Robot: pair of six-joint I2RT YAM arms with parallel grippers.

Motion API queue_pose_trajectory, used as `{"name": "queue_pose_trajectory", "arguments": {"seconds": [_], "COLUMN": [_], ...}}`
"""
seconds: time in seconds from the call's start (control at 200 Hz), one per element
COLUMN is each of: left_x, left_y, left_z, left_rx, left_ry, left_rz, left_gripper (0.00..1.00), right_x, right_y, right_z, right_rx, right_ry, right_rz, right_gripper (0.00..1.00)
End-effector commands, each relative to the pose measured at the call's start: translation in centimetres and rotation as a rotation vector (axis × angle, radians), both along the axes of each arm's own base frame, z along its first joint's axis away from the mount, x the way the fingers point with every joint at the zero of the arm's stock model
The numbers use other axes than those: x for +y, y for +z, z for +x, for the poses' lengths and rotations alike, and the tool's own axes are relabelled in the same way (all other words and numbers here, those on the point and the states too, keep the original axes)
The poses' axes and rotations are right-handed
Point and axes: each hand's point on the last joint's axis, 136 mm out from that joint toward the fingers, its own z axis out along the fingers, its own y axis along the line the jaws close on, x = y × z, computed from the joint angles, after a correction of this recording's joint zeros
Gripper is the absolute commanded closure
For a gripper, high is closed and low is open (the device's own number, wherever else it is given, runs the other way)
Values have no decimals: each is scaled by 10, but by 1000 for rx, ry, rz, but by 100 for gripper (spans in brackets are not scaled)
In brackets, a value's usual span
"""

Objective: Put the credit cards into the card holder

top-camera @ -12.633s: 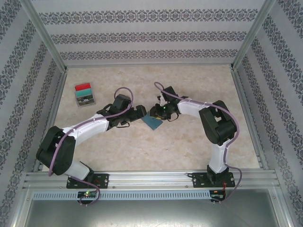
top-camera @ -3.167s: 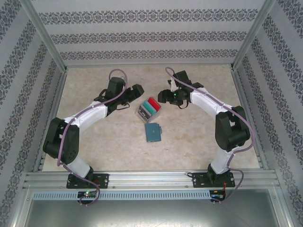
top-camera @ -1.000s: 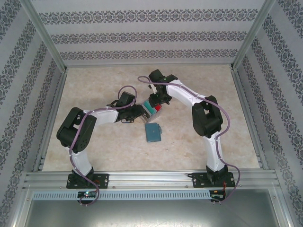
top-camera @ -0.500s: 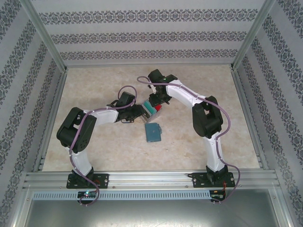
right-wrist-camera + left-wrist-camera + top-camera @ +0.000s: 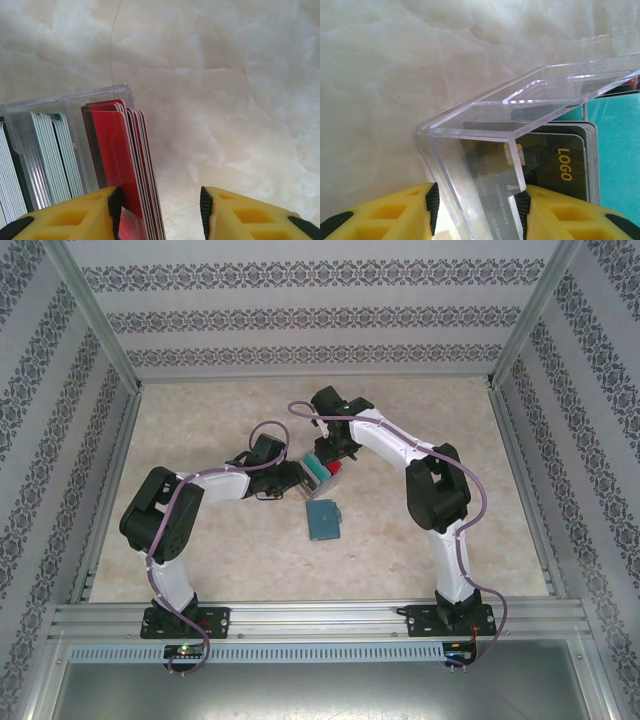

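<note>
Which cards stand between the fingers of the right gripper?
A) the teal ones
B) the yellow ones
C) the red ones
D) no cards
C: the red cards stand in the clear box, between the fingers of the right gripper.

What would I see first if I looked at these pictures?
Two robot arms meet mid-table at a clear box of coloured cards. The left gripper pinches the box's corner, while the right gripper straddles the bright red cards. A blue wallet lies just nearer the arms' bases.
</note>
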Motion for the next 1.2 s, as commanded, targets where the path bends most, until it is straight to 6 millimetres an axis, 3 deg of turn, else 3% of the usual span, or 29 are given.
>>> {"name": "queue_pose_trajectory", "arguments": {"seconds": [0.0, 0.929, 1.194], "left_x": [8, 8, 7], "left_y": [-24, -25, -25], "left_z": [-18, -18, -18], "left_rx": [80, 85, 88], "left_ry": [-13, -16, -21], "left_rz": [80, 75, 72], "left_gripper": [53, 52, 52], "right_x": [-4, -2, -2], "right_y": [28, 28, 33], "right_z": [6, 5, 5], "right_rx": [-60, -62, -83], "right_ry": [-12, -10, -12], "right_rz": [1, 12, 15], "right_gripper": [54, 65, 75]}}
